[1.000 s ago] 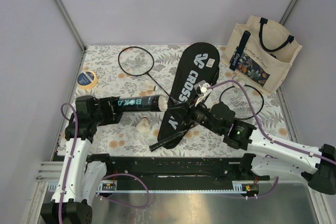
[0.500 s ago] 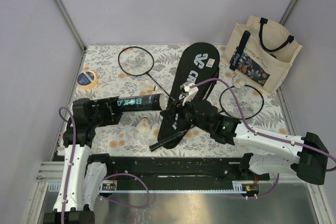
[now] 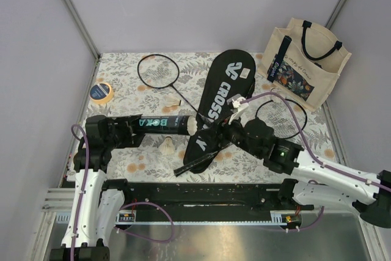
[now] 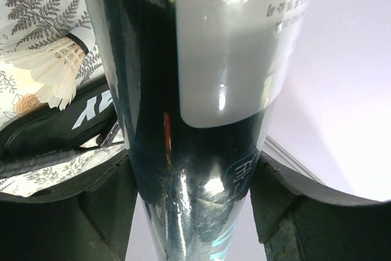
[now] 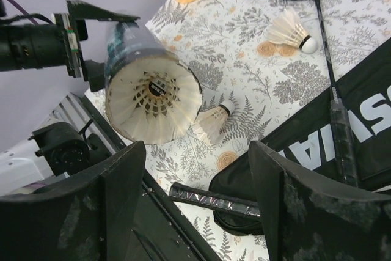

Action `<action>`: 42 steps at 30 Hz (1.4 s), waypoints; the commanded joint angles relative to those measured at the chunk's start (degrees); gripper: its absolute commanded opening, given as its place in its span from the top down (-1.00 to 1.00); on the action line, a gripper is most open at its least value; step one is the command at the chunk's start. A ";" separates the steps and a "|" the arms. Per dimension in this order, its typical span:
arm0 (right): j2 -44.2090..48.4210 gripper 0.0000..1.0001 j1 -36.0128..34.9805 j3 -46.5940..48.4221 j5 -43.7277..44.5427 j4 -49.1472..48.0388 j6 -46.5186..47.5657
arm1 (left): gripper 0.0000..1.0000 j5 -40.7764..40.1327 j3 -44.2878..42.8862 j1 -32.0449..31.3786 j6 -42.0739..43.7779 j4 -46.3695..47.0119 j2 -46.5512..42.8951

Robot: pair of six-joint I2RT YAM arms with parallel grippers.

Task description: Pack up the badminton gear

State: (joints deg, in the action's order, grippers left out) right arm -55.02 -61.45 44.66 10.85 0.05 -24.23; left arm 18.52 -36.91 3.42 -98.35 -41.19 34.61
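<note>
I'm gripping the tube (image 3: 165, 123) level in the clenched left gripper (image 3: 134, 126), left of the bag (image 3: 223, 93), with a shuttle (image 5: 153, 99) in its mouth. The right gripper (image 5: 195, 151) is hanging released. I'm planning to pinch the loose shuttle (image 5: 211, 120) left of the bag by its cork, sparing the feathers.

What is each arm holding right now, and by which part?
Left tool clamps the tube near its end away from the open mouth. Right tool is open, holding nothing.
</note>
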 commanded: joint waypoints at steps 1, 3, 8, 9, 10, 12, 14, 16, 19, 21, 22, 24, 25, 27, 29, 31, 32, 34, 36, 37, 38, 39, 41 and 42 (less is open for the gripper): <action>3.69 -0.54 0.10 2.70 4.09 4.16 0.67 | 0.49 3.01 -0.45 -0.26 1.58 1.29 -0.25; 3.44 -0.54 0.37 3.93 4.61 4.69 0.94 | 0.49 3.71 -0.45 -0.26 1.75 1.29 -0.16; -0.08 -0.49 0.63 6.31 3.57 3.64 0.94 | 0.49 4.77 -0.97 -0.26 2.10 1.11 -0.77; -1.13 -0.48 0.54 6.40 2.95 2.85 0.94 | 0.49 4.85 -0.89 -0.26 2.02 1.11 -0.86; -2.01 -0.47 0.72 6.40 2.60 1.80 0.85 | 0.49 5.12 -0.89 -0.26 1.93 1.11 -0.95; -4.38 -0.43 0.72 6.66 1.72 0.56 0.59 | 0.49 5.64 -0.89 -0.26 1.84 1.11 -1.12; -6.66 -0.36 0.72 6.75 1.02 -2.51 0.59 | 0.49 6.08 -0.98 -0.26 1.75 1.11 -1.39; -9.12 -0.30 0.72 7.19 0.23 -4.62 0.15 | 0.49 6.17 -1.24 -0.26 1.67 0.94 -1.56; -11.94 -0.23 0.72 7.81 -0.65 -7.25 -1.08 | 0.49 6.52 -1.50 -0.26 1.40 0.67 -1.74; -13.00 -0.17 0.72 7.37 -0.83 -9.80 -1.78 | 0.49 6.53 -1.59 -0.26 1.14 0.85 -1.91; -13.52 -0.15 0.72 6.84 -0.66 -10.68 -2.22 | 0.49 6.53 -1.76 -0.26 0.88 0.76 -2.00; -13.97 -0.12 0.72 6.40 -0.22 -11.83 -2.14 | 0.49 5.91 -2.20 -0.34 0.52 0.67 -2.00; -13.97 -0.16 0.72 6.23 -0.22 -12.01 -2.14 | 0.49 5.39 -2.38 -0.26 0.52 0.76 -1.92; -13.10 -0.35 0.81 6.05 -0.31 -11.66 -1.88 | 0.49 3.90 -2.91 -0.26 0.00 0.76 -1.57; -11.43 -0.46 0.72 5.79 -0.13 -10.35 -1.61 | 0.49 0.74 -3.35 -0.26 -0.44 0.76 -1.04; -9.50 -0.51 0.72 5.61 0.92 -8.77 -1.09 | 0.49 -1.90 -3.53 -0.26 -1.49 0.85 -0.42; -8.36 -0.54 0.72 5.52 1.71 -7.97 -1.00 | 0.49 -2.87 -3.44 -0.26 -2.28 0.93 0.01; -6.33 -0.56 0.63 5.08 2.59 -6.56 -0.12 | 0.50 -5.33 -3.35 -0.26 -3.77 1.02 0.54; -4.22 -0.57 0.72 3.86 3.38 -6.03 0.32 | 0.50 -7.52 -3.00 -0.34 -5.27 1.11 0.98; -3.17 -0.57 0.72 3.24 3.56 -6.12 0.32 | 0.50 -8.76 -2.91 -0.26 -6.06 1.11 1.25; -2.38 -0.57 0.72 2.37 3.74 -6.12 0.58 | 0.50 -9.64 -3.00 -0.17 -6.76 1.20 1.51; -1.85 -0.57 0.72 1.75 3.82 -6.12 0.76 | 0.51 -10.69 -3.08 -0.17 -7.29 1.20 1.86; -1.58 -0.57 0.72 1.04 3.13 -6.56 2.60 | 0.51 -12.97 -3.61 -0.17 -8.52 1.20 2.39; -2.01 -0.56 0.72 0.86 2.34 -6.73 3.39 | 0.51 -14.47 -4.22 -0.17 -9.05 1.03 2.48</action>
State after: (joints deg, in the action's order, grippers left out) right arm -57.12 -60.99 47.05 12.73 -6.15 -24.36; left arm 10.72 -37.43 3.22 -103.35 -43.33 36.75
